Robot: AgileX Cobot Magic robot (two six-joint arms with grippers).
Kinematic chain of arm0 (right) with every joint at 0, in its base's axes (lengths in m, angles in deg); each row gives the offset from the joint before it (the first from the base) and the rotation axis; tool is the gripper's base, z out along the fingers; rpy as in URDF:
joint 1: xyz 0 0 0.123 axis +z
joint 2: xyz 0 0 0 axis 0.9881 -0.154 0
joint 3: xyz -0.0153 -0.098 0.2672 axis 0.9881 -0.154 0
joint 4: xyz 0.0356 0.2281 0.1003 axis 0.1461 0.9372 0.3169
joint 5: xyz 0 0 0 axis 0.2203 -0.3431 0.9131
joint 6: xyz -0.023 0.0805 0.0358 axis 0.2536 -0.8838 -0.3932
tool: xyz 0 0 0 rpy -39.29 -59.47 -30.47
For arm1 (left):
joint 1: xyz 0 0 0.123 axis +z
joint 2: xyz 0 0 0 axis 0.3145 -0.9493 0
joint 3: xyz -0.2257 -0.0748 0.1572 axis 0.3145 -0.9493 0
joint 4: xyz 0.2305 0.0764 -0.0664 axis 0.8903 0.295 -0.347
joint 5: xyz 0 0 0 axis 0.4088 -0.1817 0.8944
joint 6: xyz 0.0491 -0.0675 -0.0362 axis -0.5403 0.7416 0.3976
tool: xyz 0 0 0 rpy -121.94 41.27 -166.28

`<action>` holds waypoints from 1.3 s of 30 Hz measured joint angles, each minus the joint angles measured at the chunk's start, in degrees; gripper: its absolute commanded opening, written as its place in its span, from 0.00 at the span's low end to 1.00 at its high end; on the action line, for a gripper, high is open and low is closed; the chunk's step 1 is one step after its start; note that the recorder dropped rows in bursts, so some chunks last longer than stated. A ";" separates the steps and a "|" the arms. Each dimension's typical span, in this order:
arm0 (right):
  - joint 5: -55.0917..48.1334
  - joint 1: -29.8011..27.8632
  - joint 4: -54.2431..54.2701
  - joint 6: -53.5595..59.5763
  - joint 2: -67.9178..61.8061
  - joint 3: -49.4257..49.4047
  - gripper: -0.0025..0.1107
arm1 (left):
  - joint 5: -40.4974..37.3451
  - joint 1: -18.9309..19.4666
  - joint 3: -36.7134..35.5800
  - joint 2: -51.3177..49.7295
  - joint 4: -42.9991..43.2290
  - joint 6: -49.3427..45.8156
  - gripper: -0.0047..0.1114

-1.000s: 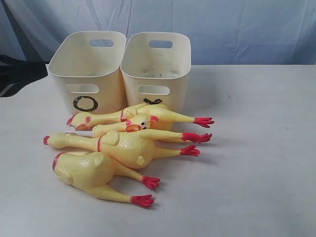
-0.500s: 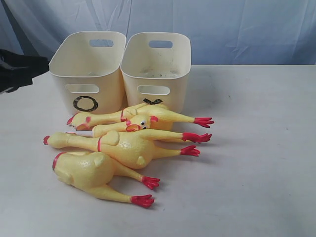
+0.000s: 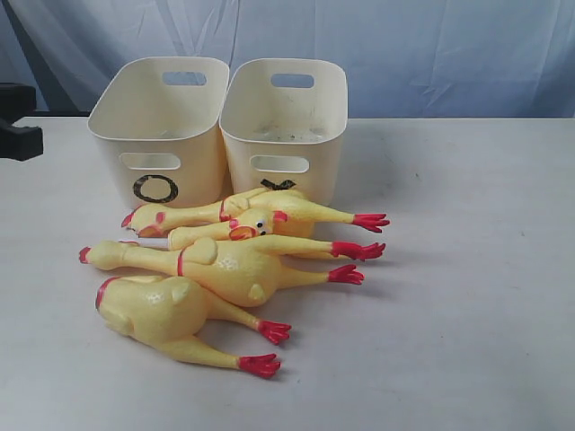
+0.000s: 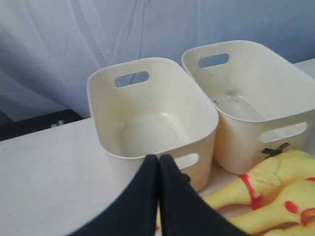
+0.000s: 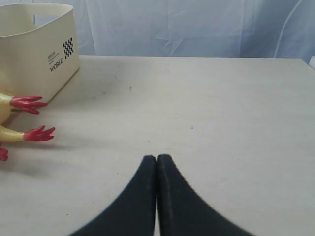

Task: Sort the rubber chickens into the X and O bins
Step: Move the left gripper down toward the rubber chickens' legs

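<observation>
Several yellow rubber chickens lie in a pile on the table in front of the bins: a large one nearest the front (image 3: 171,316), a long-necked one (image 3: 225,266) behind it, a small slim one (image 3: 235,229), and one closest to the bins (image 3: 269,208). The O bin (image 3: 157,135) stands at the left and the X bin (image 3: 283,130) beside it, its mark half hidden by a chicken. Both bins look empty in the left wrist view. My left gripper (image 4: 158,157) is shut and empty, held off to the left of the bins. My right gripper (image 5: 157,158) is shut over bare table.
A blue-grey cloth hangs behind the table. A dark part of the left arm (image 3: 18,130) shows at the exterior view's left edge. Red chicken feet (image 5: 29,103) and the X bin's side (image 5: 39,49) lie off to one side of the right gripper. The table (image 3: 467,269) is pale.
The dark left arm at the left edge of the exterior view has drawn back toward that edge and sits a little higher. Chickens and bins have not moved.
</observation>
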 measured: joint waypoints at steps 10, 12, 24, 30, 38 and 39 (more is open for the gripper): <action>0.00 0.00 0.00 0.00 0.00 0.00 0.02 | -12.31 -1.71 -2.89 0.00 -35.32 -36.31 0.04; 0.00 0.00 0.00 0.00 0.00 0.00 0.02 | -18.34 -3.91 -3.38 0.00 -46.33 -46.95 0.04; 0.00 0.00 0.00 0.00 0.00 0.00 0.02 | -32.18 -7.50 -3.39 -0.76 -101.90 -103.72 0.04; 0.00 0.00 0.00 0.00 0.00 0.00 0.02 | -32.40 -7.50 -3.39 -2.63 -102.12 -113.55 0.23; 0.00 0.00 0.00 0.00 0.00 0.00 0.02 | -27.76 -7.50 -3.25 -8.94 -101.78 -118.36 0.50; 0.00 0.00 0.00 0.00 0.00 0.00 0.02 | -27.49 -7.50 -2.92 -9.99 -101.47 -118.50 0.50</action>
